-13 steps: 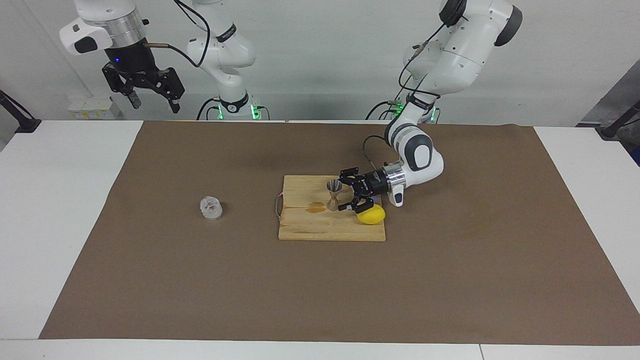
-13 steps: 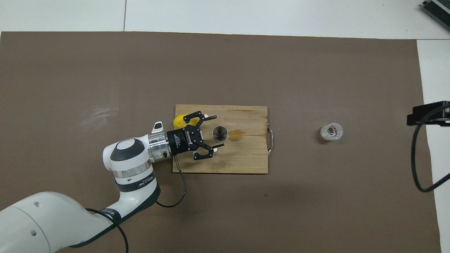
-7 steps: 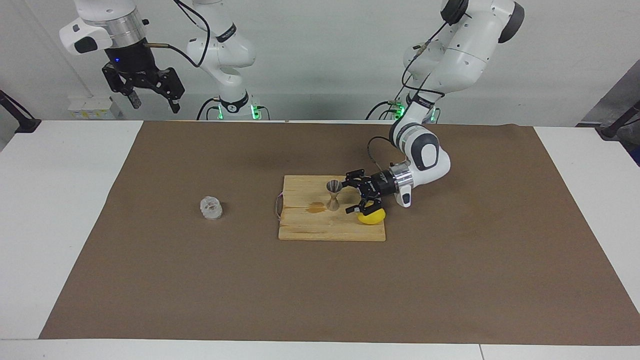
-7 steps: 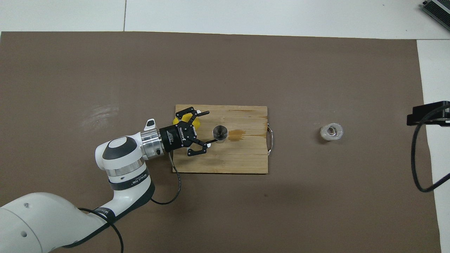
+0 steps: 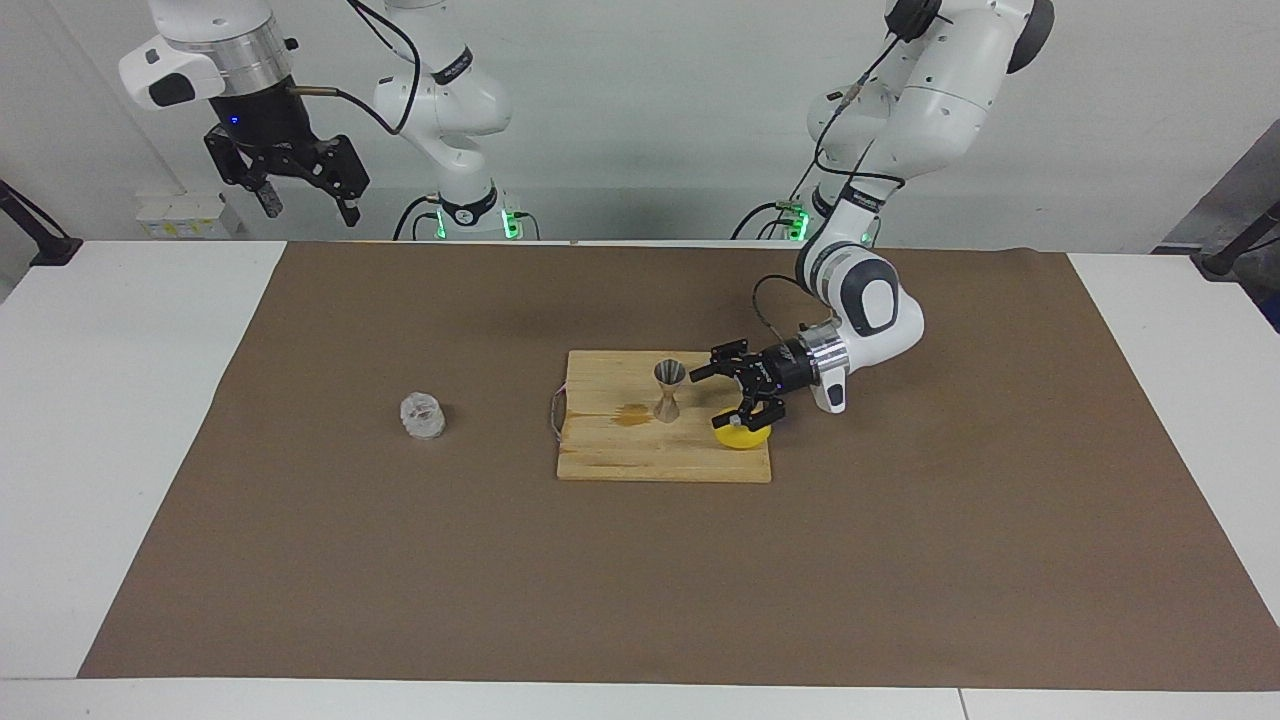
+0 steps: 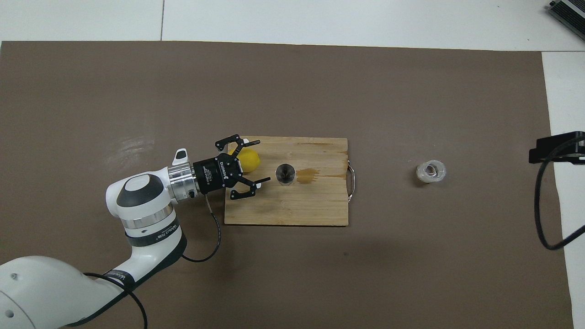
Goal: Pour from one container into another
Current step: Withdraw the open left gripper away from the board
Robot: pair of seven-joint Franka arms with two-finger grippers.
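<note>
A: How does the left end effector (image 5: 715, 398) stand?

B: Wide open and holding nothing. It lies low and sideways over the wooden cutting board (image 5: 610, 455) at the end toward the left arm, its fingers spread and pointing at the steel jigger (image 5: 669, 390). One fingertip is over the lemon (image 5: 745, 435); whether it touches the fruit I cannot tell.

A: And the jigger itself?

B: Upright near the middle of the board, clear of both fingers, with a brownish wet stain (image 5: 632, 415) on the wood just beside its foot (toward the right arm's end).

A: The faceted glass cup (image 5: 423, 416)?

B: On the brown paper mat (image 5: 400, 560) covering the worktop (image 5: 100, 420), well apart from the board, toward the right arm's end. Nothing touches it.

A: The right end effector (image 5: 305, 195)?

B: High up at its own corner, over the worktop's edge, open and empty; that arm waits.

A: What differs from a second ago?

B: The left end effector has backed away from the jigger. Then its open fingers stood on either side of the jigger; now the tips lie short of it, and the wrist has slid off the board toward the left arm's end. More of the lemon shows from above. Jigger, cup, stain and right arm have not moved.
</note>
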